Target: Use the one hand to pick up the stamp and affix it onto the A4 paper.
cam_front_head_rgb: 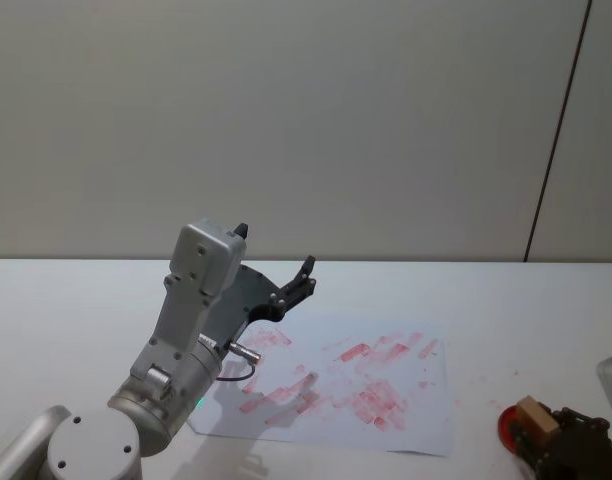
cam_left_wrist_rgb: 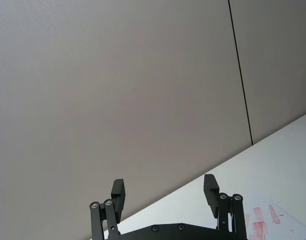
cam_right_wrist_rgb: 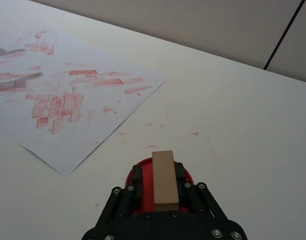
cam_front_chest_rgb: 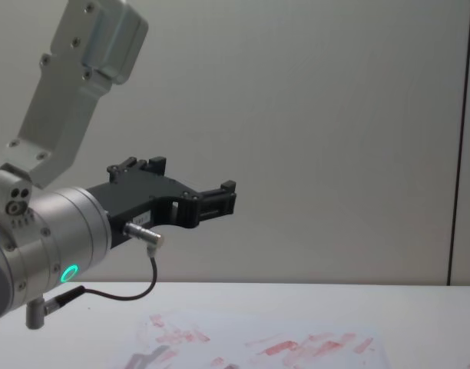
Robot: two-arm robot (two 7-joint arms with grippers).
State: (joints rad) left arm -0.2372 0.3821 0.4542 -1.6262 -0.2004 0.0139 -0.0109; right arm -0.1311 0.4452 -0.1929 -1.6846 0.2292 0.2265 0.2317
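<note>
Sitting between the two black fingers (cam_right_wrist_rgb: 137, 176) of the right gripper (cam_right_wrist_rgb: 158, 176), the stamp (cam_right_wrist_rgb: 163, 177) is not yet squeezed. It stands on a round red pad (cam_right_wrist_rgb: 129, 179) at the right front of the table (cam_front_head_rgb: 66, 300). One stamp, one pad, one A4 paper (cam_right_wrist_rgb: 118, 95) with many red marks, only the paper lying apart. The stamp is a plain light-brown block. The left gripper (cam_left_wrist_rgb: 163, 187) hangs high, fingers spread apart.

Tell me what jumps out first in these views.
The A4 paper, smeared with red prints, lies in the middle of the table. Near its right front, the right gripper is closing on the stamp above a red pad. The left gripper hangs open in the air above the paper's left side.
</note>
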